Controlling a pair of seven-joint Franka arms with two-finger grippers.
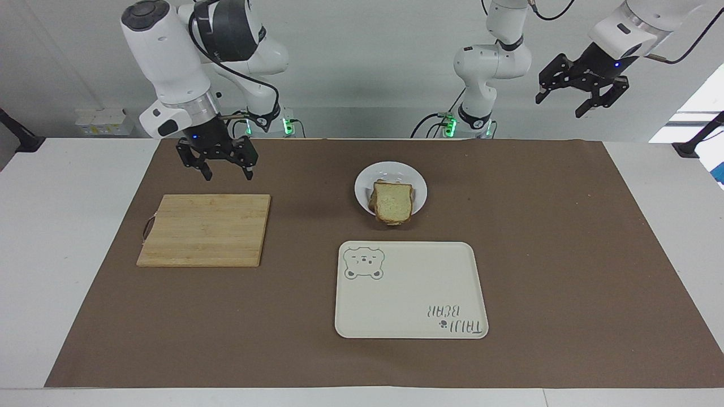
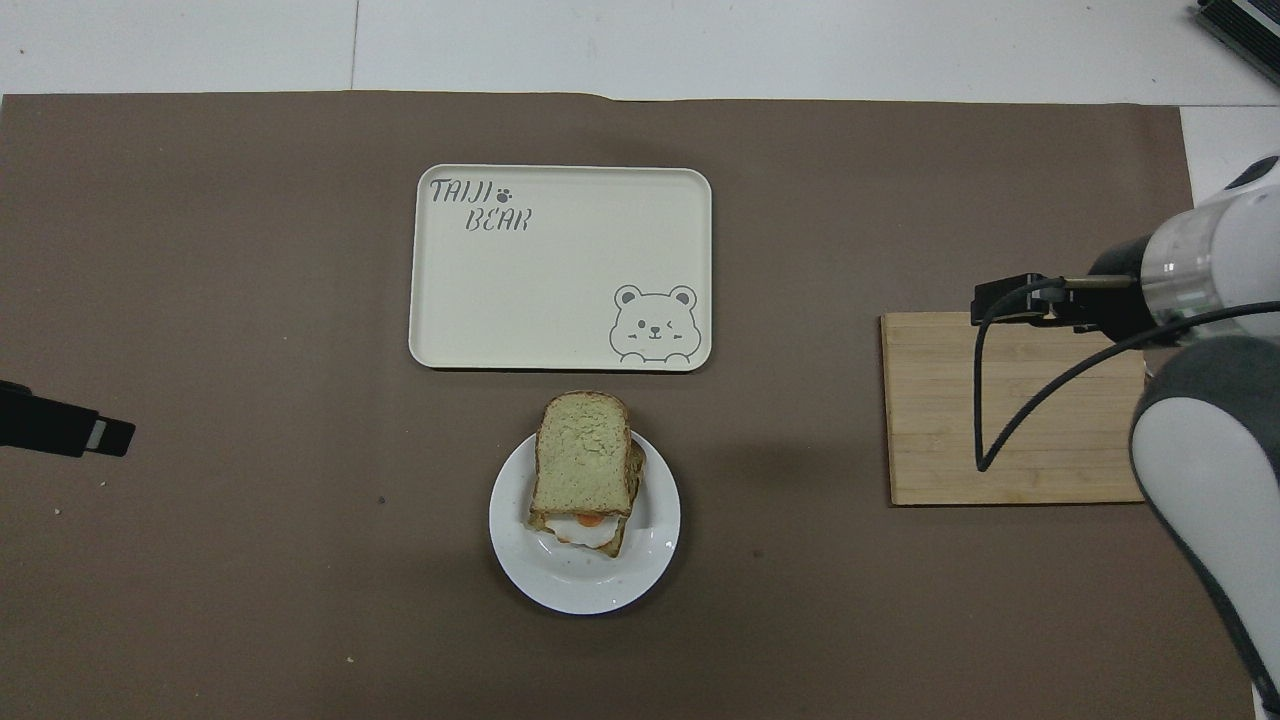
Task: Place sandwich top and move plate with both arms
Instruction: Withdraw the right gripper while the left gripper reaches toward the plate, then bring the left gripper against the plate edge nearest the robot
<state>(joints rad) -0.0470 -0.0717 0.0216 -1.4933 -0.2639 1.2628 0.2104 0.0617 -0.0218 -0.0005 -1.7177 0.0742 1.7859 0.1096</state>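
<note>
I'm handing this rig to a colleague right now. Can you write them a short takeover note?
Right gripper: jaws open, empty, raised over the mat by the cutting board.
Left gripper: jaws open, empty, high at the left arm's end.
Sandwich top: on the egg sandwich on the plate, overhanging the rim on the side toward the tray.
Done: top placed.
Left: both arms grip the plate and move it, probably to the tray.
</note>
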